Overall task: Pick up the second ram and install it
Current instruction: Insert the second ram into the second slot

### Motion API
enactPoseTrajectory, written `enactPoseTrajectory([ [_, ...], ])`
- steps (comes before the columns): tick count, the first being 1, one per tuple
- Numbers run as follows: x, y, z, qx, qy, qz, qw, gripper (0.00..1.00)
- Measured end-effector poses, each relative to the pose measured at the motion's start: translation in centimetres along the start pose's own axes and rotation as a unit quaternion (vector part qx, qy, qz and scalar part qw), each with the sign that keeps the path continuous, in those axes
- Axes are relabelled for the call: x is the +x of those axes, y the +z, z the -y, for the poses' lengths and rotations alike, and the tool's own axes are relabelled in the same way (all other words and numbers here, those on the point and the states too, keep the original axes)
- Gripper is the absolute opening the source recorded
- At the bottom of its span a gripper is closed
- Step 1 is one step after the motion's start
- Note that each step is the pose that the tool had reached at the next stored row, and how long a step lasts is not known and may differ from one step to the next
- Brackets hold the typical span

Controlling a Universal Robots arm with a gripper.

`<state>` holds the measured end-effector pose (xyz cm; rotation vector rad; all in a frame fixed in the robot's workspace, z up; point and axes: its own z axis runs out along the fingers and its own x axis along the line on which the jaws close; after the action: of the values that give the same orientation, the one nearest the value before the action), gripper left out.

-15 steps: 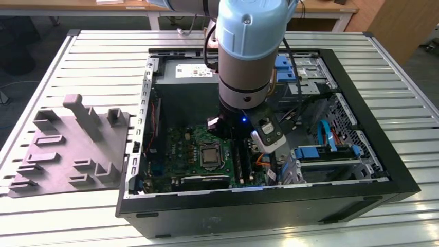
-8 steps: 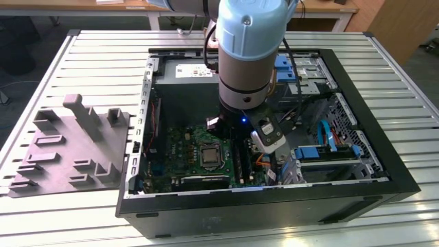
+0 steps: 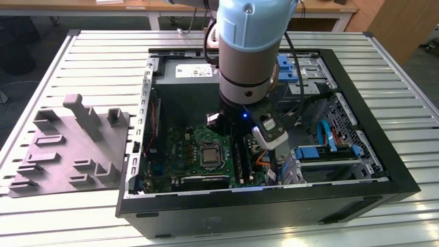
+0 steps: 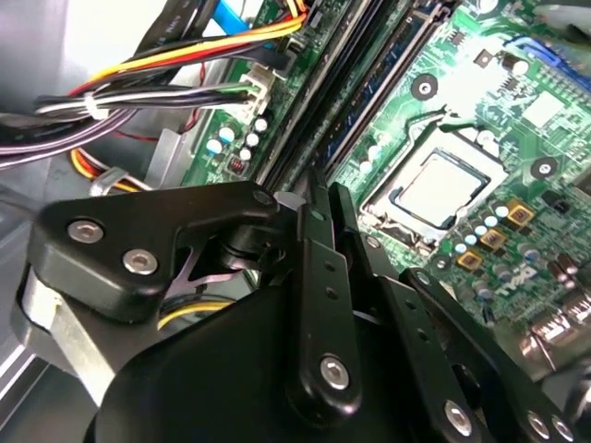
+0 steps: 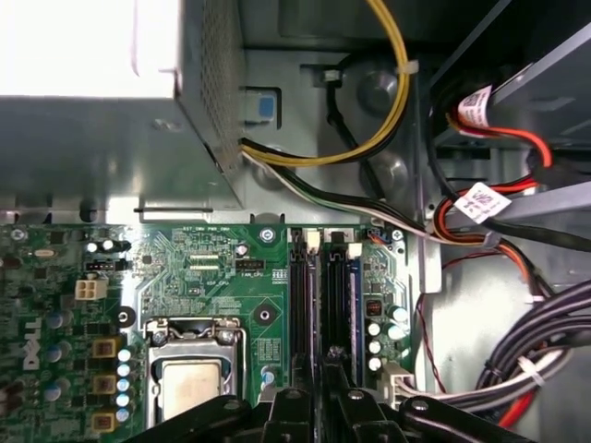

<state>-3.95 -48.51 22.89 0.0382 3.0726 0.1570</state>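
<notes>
Item: second ram [image 4: 374, 97], taken to be the thin blue board standing on edge in the bank of memory slots [image 5: 302, 295], in a slot on the cable side; in the first wrist view its blue edge [image 5: 355, 305] runs alongside two black slots. Whether it is fully seated, or whether this is the second stick and not the first, cannot be told. Holder: gripper [image 4: 328, 198], lowered inside the case [image 3: 404, 185] and poised directly over the slot bank, its tips just short of the near end of the stick. The fingers [image 4: 312, 221] are drawn together with a mere slit between them, and no board is seen clasped there. Surroundings: green motherboard [image 5: 212, 268]; processor socket [image 4: 443, 189] just beside the slots; bundled cables [image 4: 166, 65] on the far side of the slots from the socket; power supply [image 5: 92, 138]; a grey holding fixture [image 3: 69, 149] on the slatted table [image 3: 103, 56], well apart from the case on the exterior view's left. Step in hand, as judged: installation at the slot, the pick-up apparently done. Requirement, as judged: any pressing calls for a straight, even push along the stick's top edge, square to the slot and clear of the cables.
</notes>
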Motion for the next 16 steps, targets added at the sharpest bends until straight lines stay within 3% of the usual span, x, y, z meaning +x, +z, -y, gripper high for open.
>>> enactPoseTrajectory([
  [3, -0.03, -0.47, -0.05, 0.0006, 0.000, 0.0000, 1.0000, 0.19],
  [12, -0.03, -0.48, -0.05, 0.0007, 0.000, 0.0000, 1.0000, 0.19],
  [14, -0.03, -0.48, -0.05, 0.0007, 0.000, 0.0000, 1.0000, 0.11],
  [16, -0.03, -0.48, -0.05, 0.0007, 0.000, 0.0000, 1.0000, 0.11],
])
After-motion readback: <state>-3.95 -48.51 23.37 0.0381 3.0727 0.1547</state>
